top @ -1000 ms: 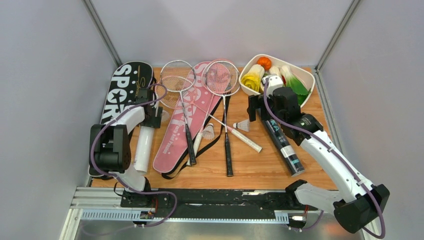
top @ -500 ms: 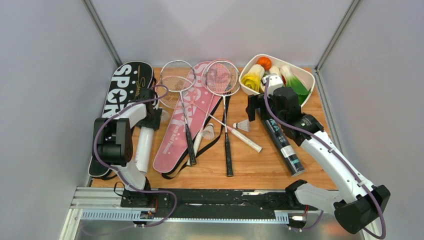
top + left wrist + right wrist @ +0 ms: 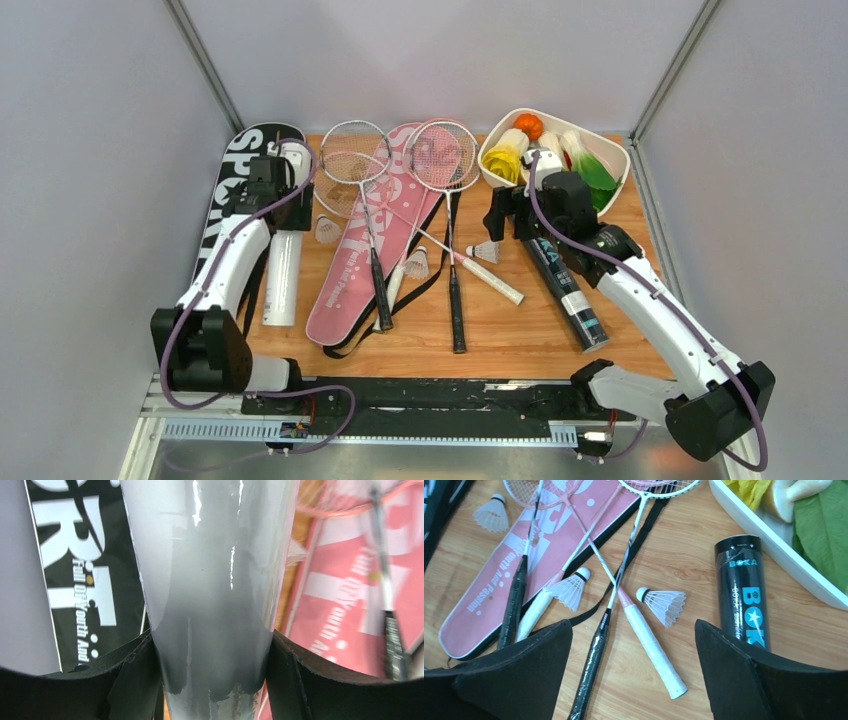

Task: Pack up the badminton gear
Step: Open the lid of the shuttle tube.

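My left gripper (image 3: 280, 222) (image 3: 212, 640) is shut on the white tube (image 3: 282, 285) (image 3: 215, 580), a pad pressed against each side. The tube lies between the black SPORT cover (image 3: 225, 190) (image 3: 85, 580) and the pink cover (image 3: 355, 260) (image 3: 479, 610). Thin-framed rackets (image 3: 445, 155) (image 3: 596, 650) cross over the pink cover, with three shuttlecocks (image 3: 327, 230) (image 3: 415, 263) (image 3: 663, 604) among them. My right gripper (image 3: 505, 215) (image 3: 633, 625) hangs open and empty above the racket handles, just left of the black tube (image 3: 565, 285) (image 3: 741, 590).
A white bowl (image 3: 620, 155) (image 3: 774, 545) of toy vegetables sits at the back right, close behind my right wrist. Grey walls close in both sides and the back. Bare wood shows along the front edge of the table (image 3: 520, 335).
The left arm has stretched toward the back of the table, its jaws have closed on the white tube and the tube has shifted back with it. The right gripper has edged slightly left.
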You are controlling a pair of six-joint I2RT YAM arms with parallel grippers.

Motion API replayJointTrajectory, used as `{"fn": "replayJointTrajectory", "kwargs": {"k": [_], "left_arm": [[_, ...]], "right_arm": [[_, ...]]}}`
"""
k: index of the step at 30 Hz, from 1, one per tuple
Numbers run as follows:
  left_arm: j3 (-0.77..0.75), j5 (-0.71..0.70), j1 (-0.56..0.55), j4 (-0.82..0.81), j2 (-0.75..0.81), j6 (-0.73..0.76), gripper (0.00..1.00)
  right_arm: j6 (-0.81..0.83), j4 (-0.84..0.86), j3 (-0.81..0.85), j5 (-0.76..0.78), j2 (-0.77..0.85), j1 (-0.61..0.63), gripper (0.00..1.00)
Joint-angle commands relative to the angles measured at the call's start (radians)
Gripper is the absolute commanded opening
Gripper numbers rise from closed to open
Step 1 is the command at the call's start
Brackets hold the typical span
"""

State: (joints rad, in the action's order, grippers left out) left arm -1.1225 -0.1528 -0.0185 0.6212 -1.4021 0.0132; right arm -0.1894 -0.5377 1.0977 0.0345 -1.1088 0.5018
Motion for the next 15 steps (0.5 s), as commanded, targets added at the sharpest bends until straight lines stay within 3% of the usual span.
{"fn": "replayJointTrajectory", "kwargs": {"k": [1, 6, 10, 15], "left_arm": [[-0.033, 0.199, -0.063, -0.01, 0.137, 0.034, 0.45], [0.019, 0.295, -0.296, -0.067, 0.253, 0.097, 0.45], [0.076, 0.355, -0.457, -0.117, 0.341, 0.103, 0.43], [0.16, 0.374, -0.597, -0.139, 0.442, 0.106, 0.42]], "right_arm": [[-0.09, 0.012, 0.057, -0.089, 0.006, 0.003, 0.94], [-0.131, 0.071, 0.034, -0.253, 0.07, 0.003, 0.93], [-0.129, 0.133, 0.014, -0.479, 0.135, 0.003, 0.88], [-0.207, 0.2, -0.032, -0.599, 0.221, 0.004, 0.8]]}}
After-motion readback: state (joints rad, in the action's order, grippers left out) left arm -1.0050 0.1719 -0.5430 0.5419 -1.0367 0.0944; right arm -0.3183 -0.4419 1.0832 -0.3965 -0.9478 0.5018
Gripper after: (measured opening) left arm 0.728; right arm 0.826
